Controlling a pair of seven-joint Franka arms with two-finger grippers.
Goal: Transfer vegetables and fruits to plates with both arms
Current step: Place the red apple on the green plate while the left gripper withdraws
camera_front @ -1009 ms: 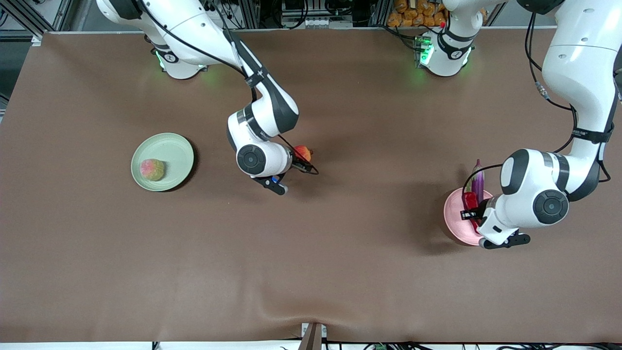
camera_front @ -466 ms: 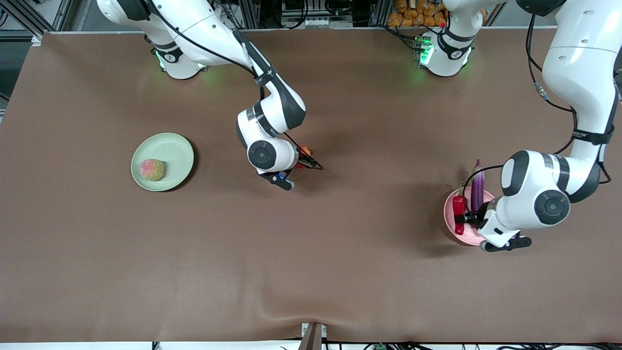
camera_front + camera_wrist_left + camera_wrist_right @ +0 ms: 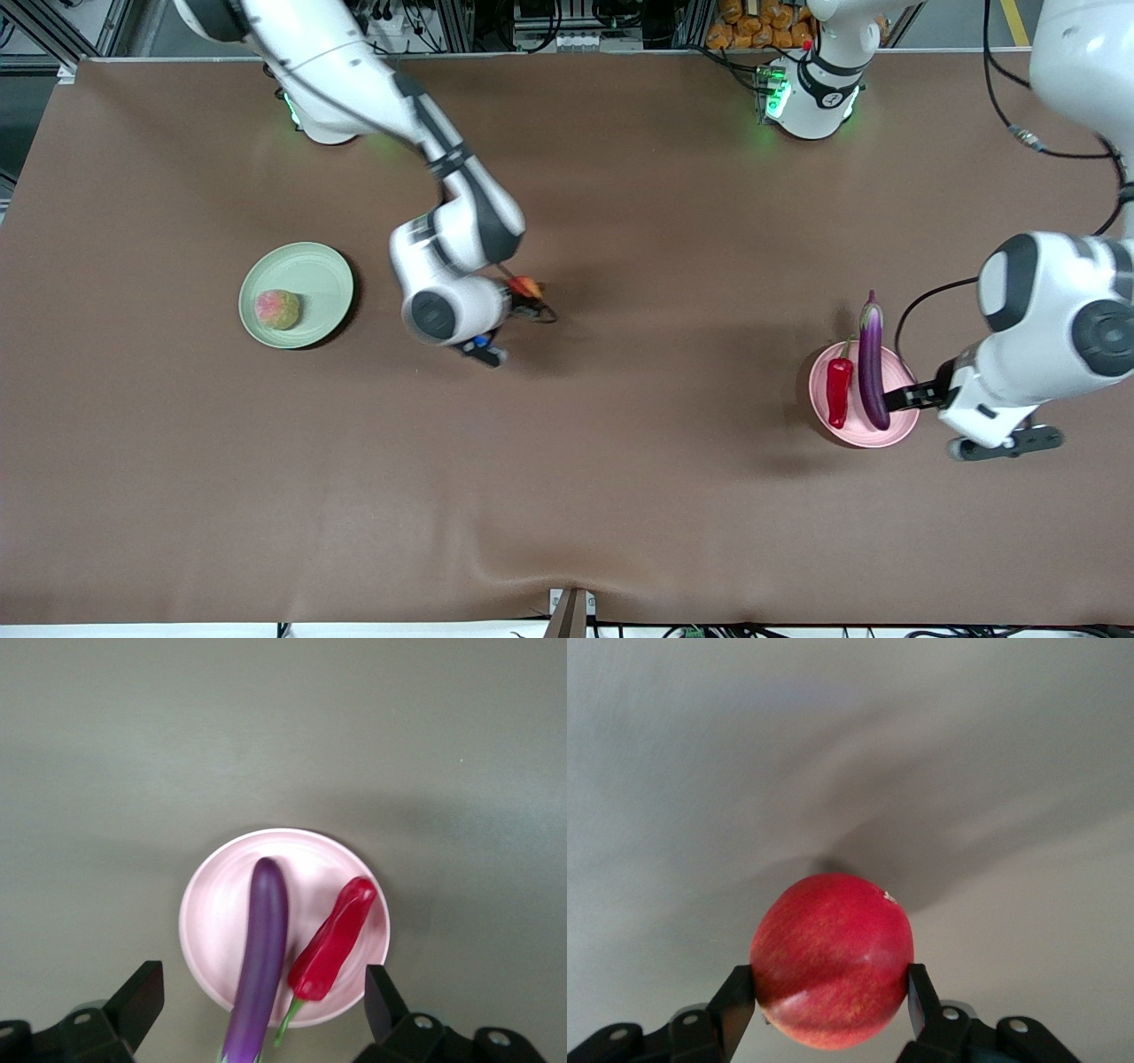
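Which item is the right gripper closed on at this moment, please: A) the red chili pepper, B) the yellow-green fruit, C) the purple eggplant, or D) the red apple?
D: in the right wrist view, the right gripper has its fingers pressed against both sides of the red apple.

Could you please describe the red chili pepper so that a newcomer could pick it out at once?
Find the pale pink plate toward the left arm's end of the table. Two vegetables lie on it side by side. The chili pepper is the shorter, shiny red one with a green stem, beside the long purple eggplant.
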